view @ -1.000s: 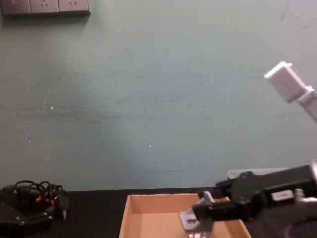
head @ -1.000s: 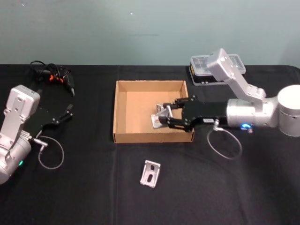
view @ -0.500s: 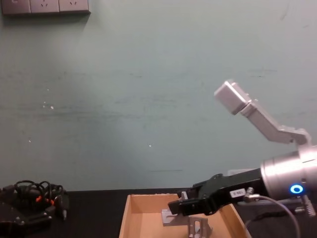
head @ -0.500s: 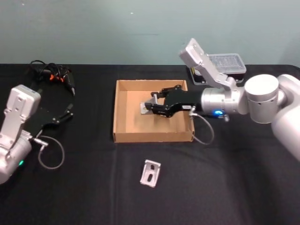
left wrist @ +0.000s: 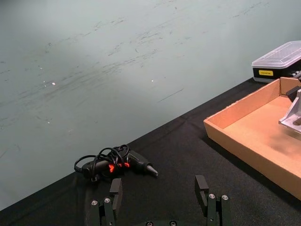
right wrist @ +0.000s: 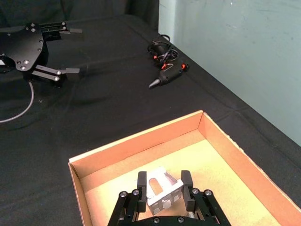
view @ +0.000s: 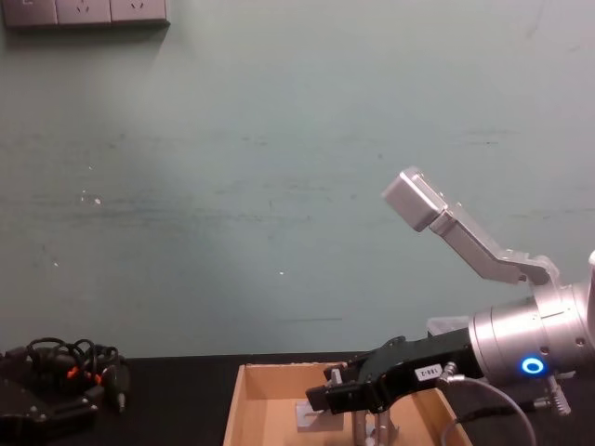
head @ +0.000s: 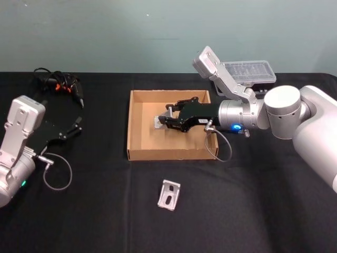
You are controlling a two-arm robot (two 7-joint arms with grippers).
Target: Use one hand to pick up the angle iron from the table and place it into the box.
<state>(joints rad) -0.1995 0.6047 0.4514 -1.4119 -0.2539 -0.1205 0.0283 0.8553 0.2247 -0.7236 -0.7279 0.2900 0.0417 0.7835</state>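
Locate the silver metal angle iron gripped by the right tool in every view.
Head: silver metal angle iron, centre, within the tan cardboard box outline.
Left wrist: past the box's near wall.
Right wrist: clamped in the right tool.
Chest: bottom centre, at the tool's tip.
Shared landmark: the box.

we find the box (head: 168, 154) open above, its middle taken by the right pincer (head: 167, 118) gripping an angle iron (right wrist: 162, 187); another angle iron lies in front.
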